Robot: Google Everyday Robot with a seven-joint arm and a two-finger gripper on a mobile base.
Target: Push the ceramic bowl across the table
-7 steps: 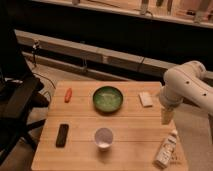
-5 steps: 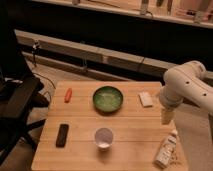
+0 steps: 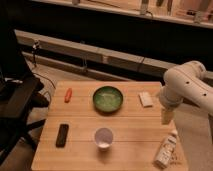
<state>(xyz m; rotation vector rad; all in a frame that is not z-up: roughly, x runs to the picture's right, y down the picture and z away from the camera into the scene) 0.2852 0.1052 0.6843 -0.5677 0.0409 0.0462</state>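
Green bowl [image 3: 108, 98] sits mid-table [image 3: 132, 137], well left of my gripper [image 3: 167, 116] hanging at the right edge. Whether that claw is open, I cannot tell.

- One wooden bench [image 3: 130, 127], carrying six loose things in all.
- One ceramic bowl [image 3: 108, 98], green, toward the far side.
- One pale cup [image 3: 103, 137], upright, nearer than the bowl.
- One small orange-red item [image 3: 68, 95], left of the bowl.
- One flat black bar-shaped object [image 3: 62, 135], near the left edge.
- One small white block [image 3: 146, 99], right of the bowl.
- One light bottle [image 3: 166, 149], at the near right corner.
- One white arm [image 3: 187, 87] with one pincer [image 3: 167, 116], hanging at the bench's right edge, between white block and bottle.
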